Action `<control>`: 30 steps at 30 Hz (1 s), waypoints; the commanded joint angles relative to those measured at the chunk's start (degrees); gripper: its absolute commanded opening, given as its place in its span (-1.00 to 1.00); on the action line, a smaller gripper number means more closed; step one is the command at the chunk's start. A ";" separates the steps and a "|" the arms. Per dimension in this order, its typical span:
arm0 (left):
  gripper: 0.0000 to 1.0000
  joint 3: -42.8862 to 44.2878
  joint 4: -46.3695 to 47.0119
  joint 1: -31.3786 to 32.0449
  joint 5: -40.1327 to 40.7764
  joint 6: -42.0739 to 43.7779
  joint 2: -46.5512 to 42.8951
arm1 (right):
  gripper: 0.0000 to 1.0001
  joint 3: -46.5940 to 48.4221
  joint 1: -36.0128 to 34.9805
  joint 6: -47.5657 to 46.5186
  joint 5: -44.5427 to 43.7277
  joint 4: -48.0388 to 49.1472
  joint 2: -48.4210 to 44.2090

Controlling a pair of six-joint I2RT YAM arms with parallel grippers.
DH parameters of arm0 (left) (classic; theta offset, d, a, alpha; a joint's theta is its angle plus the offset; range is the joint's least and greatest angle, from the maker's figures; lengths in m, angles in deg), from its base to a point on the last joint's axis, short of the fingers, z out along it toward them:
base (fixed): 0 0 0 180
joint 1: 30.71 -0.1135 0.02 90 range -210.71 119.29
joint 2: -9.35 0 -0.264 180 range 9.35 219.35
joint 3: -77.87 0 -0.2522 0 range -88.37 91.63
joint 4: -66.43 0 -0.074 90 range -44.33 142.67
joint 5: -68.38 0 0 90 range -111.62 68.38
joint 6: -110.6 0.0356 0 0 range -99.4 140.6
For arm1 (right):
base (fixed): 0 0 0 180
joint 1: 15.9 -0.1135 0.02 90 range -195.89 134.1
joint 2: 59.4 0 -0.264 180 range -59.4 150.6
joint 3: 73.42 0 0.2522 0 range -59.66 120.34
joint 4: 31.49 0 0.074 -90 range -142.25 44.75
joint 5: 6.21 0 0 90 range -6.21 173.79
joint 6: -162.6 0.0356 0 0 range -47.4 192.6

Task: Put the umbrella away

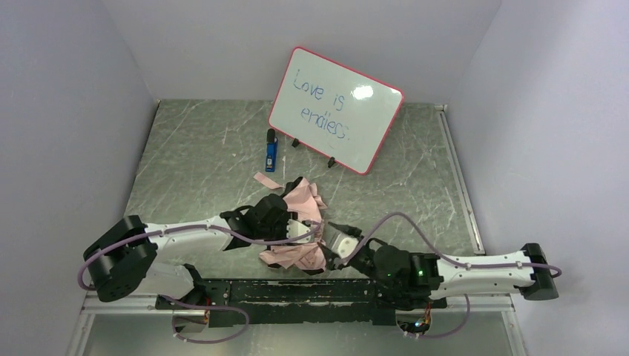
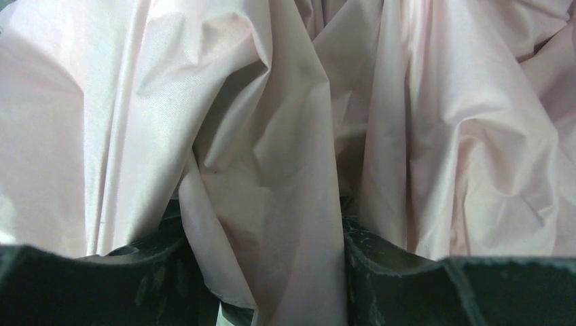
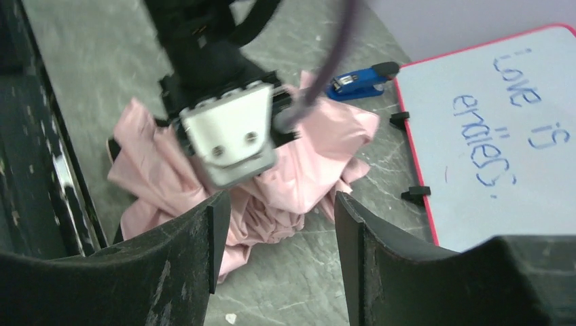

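Top view: the umbrella [image 1: 304, 199] is seen collapsed, a crumpled pink heap on the bench [image 1: 208, 163] near the front middle, not yet bundled or tied; shaft and handle cannot be made out. The left hand [image 1: 305, 236] is planted on top of the heap, presumably so the loose canopy is pinned and gathered; the right hand [image 1: 330, 256] is set just beside the heap's right edge, pointed at it. A red-framed whiteboard [image 1: 337, 107] is stood at the back and a small blue item [image 1: 271, 152] lies in front of it; both are apart from the umbrella and untouched.

Left wrist view: the frame is filled by pink fabric; a thick fold is drawn down between the two dark fingers [image 2: 102, 285] and fills the gap, so the left hand is judged still closing on the umbrella's fabric, jaws only part closed as yet.

Right wrist view: the right hand's jaws are spread, with bench and heap seen beyond them; it is released, nothing held; it is judged to be lined up for a second grip, so the fabric can be folded while the other hand holds it down; thin fabric is likely to slip or spring back.
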 commanded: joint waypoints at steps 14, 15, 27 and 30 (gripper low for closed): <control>0.01 -6.28 6.64 3.08 10.72 6.18 -2.41 | 0.42 21.13 46.48 29.37 38.71 -19.20 17.79; 0.01 -6.59 7.46 3.53 11.49 6.66 -2.41 | 0.49 22.79 49.55 29.25 43.62 -19.17 20.92; -0.01 -9.87 13.06 8.58 18.52 11.11 -0.52 | 0.74 31.75 53.27 18.07 66.64 -17.29 44.74; -0.01 -10.07 13.41 9.22 18.70 11.28 0.01 | 0.83 33.63 53.18 14.55 70.86 -20.91 48.80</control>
